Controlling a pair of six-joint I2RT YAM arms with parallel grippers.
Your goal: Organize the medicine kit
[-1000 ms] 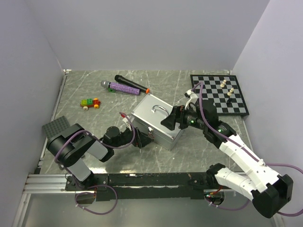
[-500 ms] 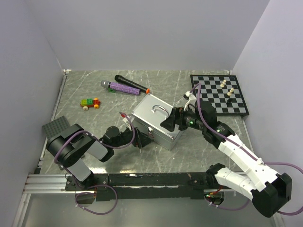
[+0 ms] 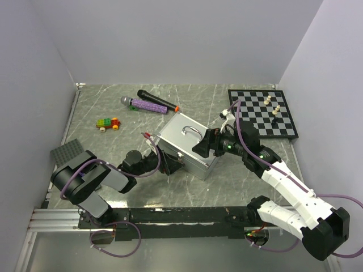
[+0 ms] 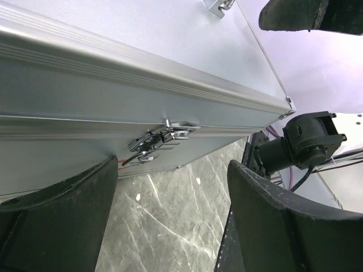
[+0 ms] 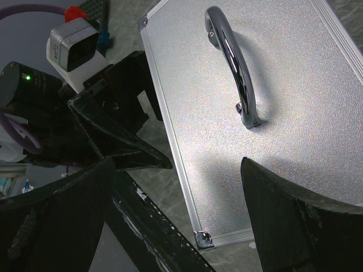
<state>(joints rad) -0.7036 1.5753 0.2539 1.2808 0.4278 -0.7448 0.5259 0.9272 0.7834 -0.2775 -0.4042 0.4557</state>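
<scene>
The medicine kit (image 3: 187, 145) is a silver metal case standing mid-table with its lid down and its chrome handle (image 5: 233, 68) on top. My left gripper (image 3: 170, 165) sits low at the case's front-left side, open, with only bare table between its fingers (image 4: 57, 226). A latch (image 4: 161, 139) on that side shows just above them. My right gripper (image 3: 203, 147) hovers open over the lid's near right corner (image 5: 204, 238), holding nothing. The case's contents are hidden.
A chessboard (image 3: 264, 113) with a few pieces lies at the back right. A black microphone (image 3: 156, 100) and a purple one (image 3: 148, 106) lie behind the case. A small brick toy car (image 3: 108, 123) and a dark studded plate (image 3: 67, 152) are on the left.
My left arm has edged slightly left and towards the case's front side, its jaws a touch narrower. The right arm and the case have not moved.
</scene>
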